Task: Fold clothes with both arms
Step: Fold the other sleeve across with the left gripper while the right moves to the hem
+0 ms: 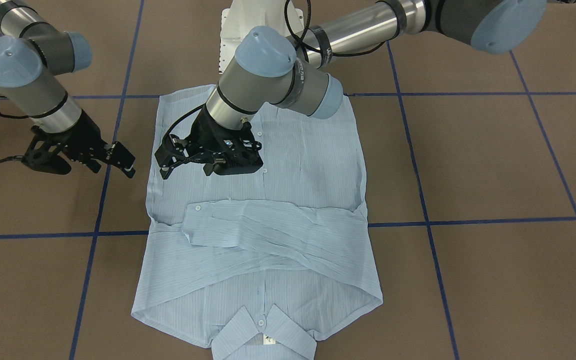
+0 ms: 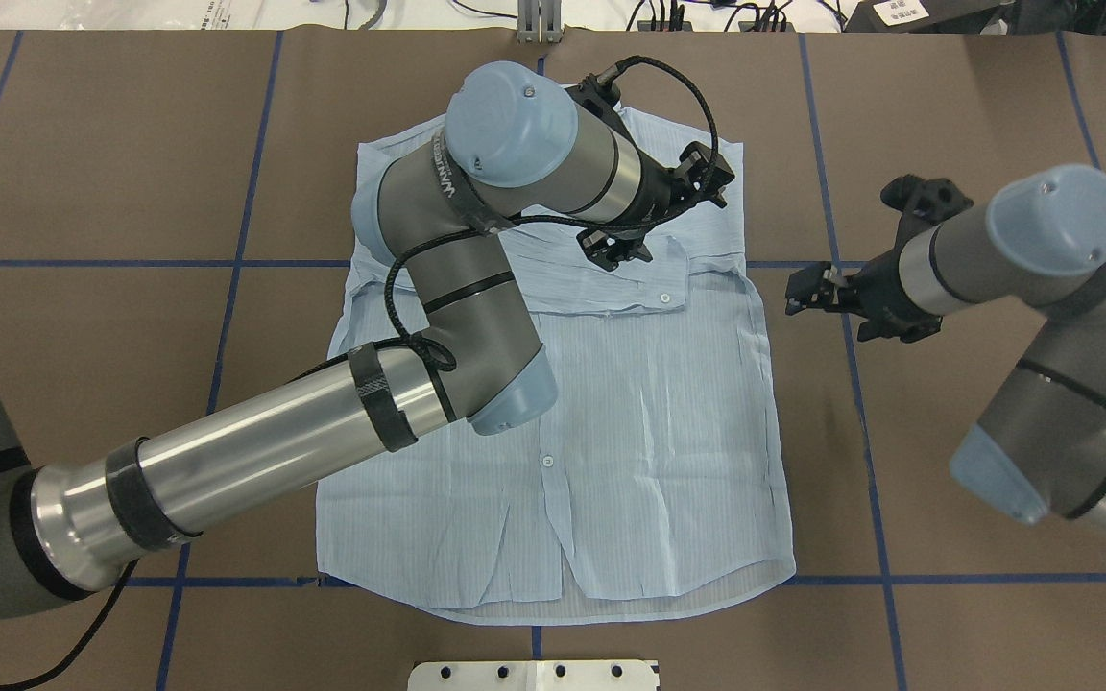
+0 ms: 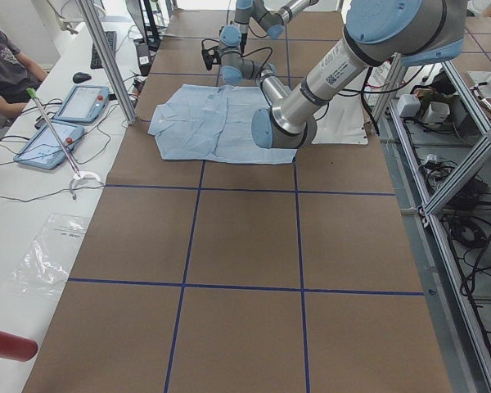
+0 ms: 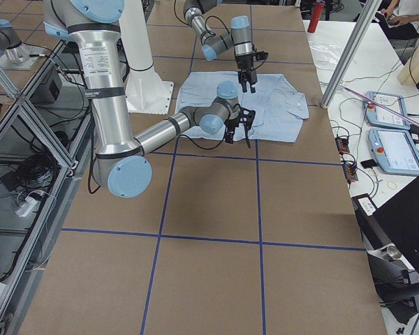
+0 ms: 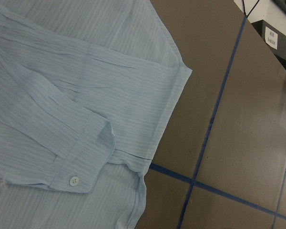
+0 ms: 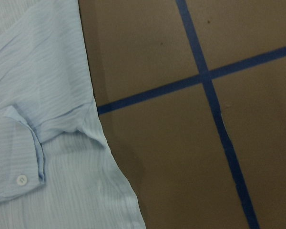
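Note:
The pale-blue striped shirt (image 1: 308, 165) lies flat on the brown table, buttons up, with its collar (image 1: 263, 330) on the side far from the robot. Both sleeves are folded across the chest, and a buttoned cuff (image 1: 198, 207) lies on top. The shirt also shows in the overhead view (image 2: 668, 432). My left gripper (image 1: 188, 167) hovers over the shirt near its edge. It is open and empty, as also seen from overhead (image 2: 668, 206). My right gripper (image 1: 120, 160) is open and empty above bare table just beside the shirt, also seen from overhead (image 2: 807, 293). The wrist views show the cuff (image 5: 74, 180) and the shirt edge (image 6: 100, 143).
Blue tape lines (image 1: 103, 190) cross the brown table. The white pedestal base (image 2: 534, 675) stands at the robot's edge. In the left side view a bench with tablets (image 3: 65, 106), a seated person (image 3: 4, 65) and a red bottle (image 3: 8, 344) lie beyond the table.

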You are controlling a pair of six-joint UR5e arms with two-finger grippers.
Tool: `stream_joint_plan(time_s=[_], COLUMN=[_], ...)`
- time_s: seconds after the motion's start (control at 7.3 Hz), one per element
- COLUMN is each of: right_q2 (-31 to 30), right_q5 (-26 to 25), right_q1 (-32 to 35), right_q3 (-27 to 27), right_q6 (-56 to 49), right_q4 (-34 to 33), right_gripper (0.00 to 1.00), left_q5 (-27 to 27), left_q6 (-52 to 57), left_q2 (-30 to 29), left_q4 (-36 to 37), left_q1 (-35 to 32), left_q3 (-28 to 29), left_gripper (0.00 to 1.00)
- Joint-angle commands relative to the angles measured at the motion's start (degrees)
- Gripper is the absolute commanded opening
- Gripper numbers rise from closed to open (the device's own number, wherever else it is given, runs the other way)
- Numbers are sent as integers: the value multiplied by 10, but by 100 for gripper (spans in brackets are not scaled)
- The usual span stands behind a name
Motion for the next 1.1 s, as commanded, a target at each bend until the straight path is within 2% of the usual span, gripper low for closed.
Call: stream_joint_plan(time_s=[0.0,0.14,0.27,0.41,0.68,0.96], right_q2=[-71,-107,-119,-125,-118,-110], right_q5=[-113,-146,-198,-283,-300,-306], right_q1=[-121,-173,-234,-299,-329,-338], right_q3=[83,131,148,149,149,144], right_q6=[128,199,272,320,361,363], right_q4=[-1,-1,-7,-14,-71,-76], right_gripper=[100,100,100,100,99,87], left_q5=[-1,0,5,6,7,7], left_q6=[1,2,3,5,10,10], left_q2=[83,107,107,107,106,107], left_q4=[1,1,2,2,1,2], left_q1=[-1,-2,-3,-4,-4,-5], left_q3=[-111,-148,-153,-160,-162,-168], left_gripper=[99,99,99,99,99,99])
